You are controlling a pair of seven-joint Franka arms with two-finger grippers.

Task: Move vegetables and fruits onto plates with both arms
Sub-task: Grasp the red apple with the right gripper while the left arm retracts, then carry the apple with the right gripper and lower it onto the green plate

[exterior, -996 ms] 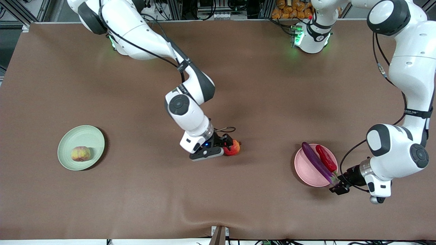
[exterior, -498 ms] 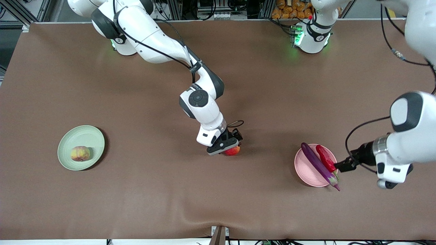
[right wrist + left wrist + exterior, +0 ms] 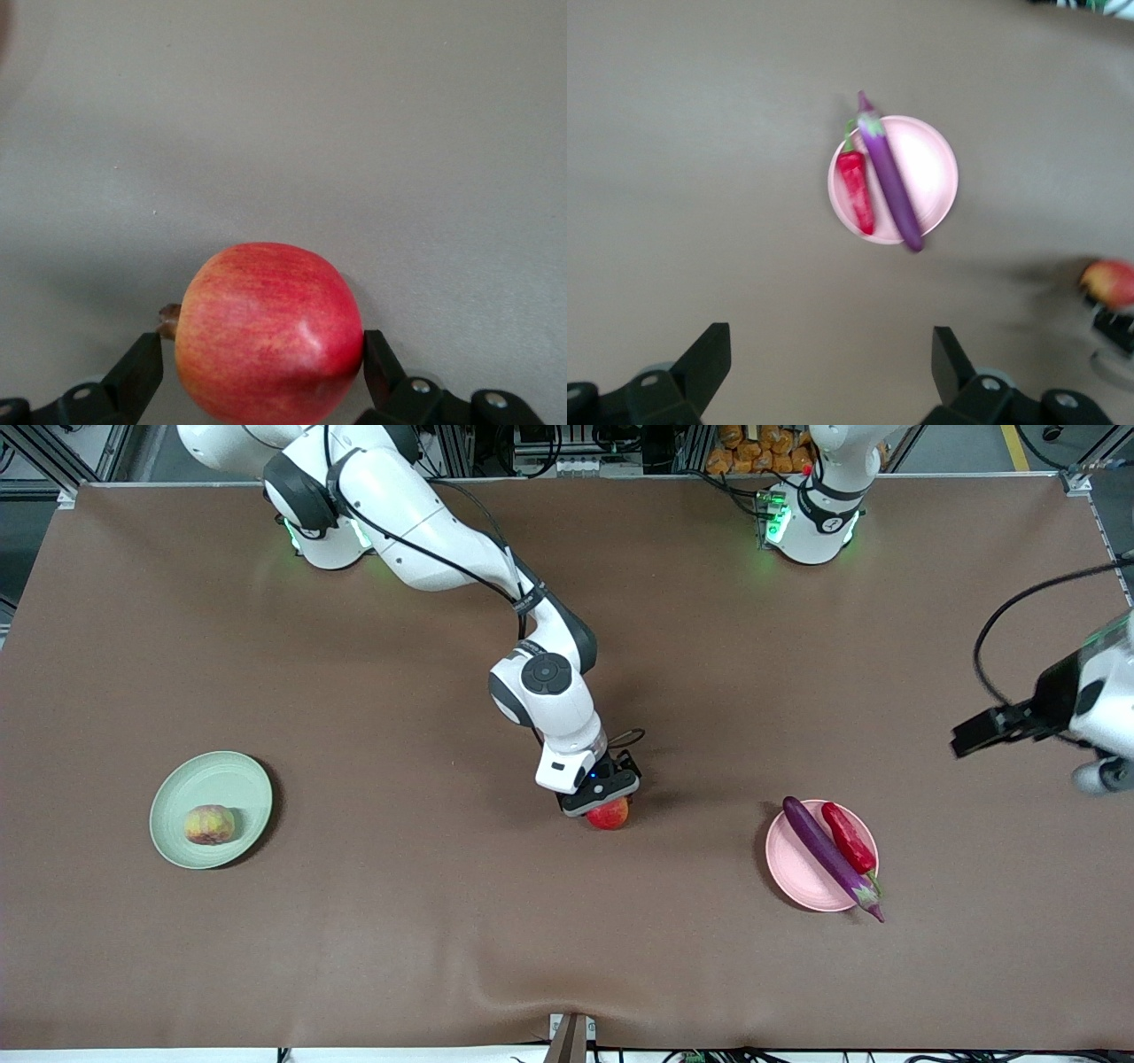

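Observation:
A round red fruit (image 3: pixel 609 815) (image 3: pixel 270 332) lies on the brown cloth mid-table. My right gripper (image 3: pixel 605 802) (image 3: pixel 263 363) stands open right over it, one finger on each side. The pale pink plate (image 3: pixel 802 868) (image 3: pixel 926 159) holds the purple eggplant (image 3: pixel 828 855) (image 3: pixel 890 181), its stem end over the rim, and the red pepper (image 3: pixel 849 837) (image 3: pixel 856 190). My left gripper (image 3: pixel 966 740) (image 3: pixel 833 354) hangs open and empty, high over the left arm's end of the table. The pale green plate (image 3: pixel 226 779) carries the lumpy yellow-pink fruit (image 3: pixel 210 825).
The brown cloth (image 3: pixel 399 921) covers the whole table and has a small ridge at its front edge (image 3: pixel 496 979). A black cable (image 3: pixel 997 624) loops from the left wrist. Both arm bases (image 3: pixel 806 514) stand at the edge farthest from the front camera.
My left gripper has opened fully, risen and drawn away from the pink plate, leaving the eggplant on it. My right gripper has swung round and settled over the red fruit.

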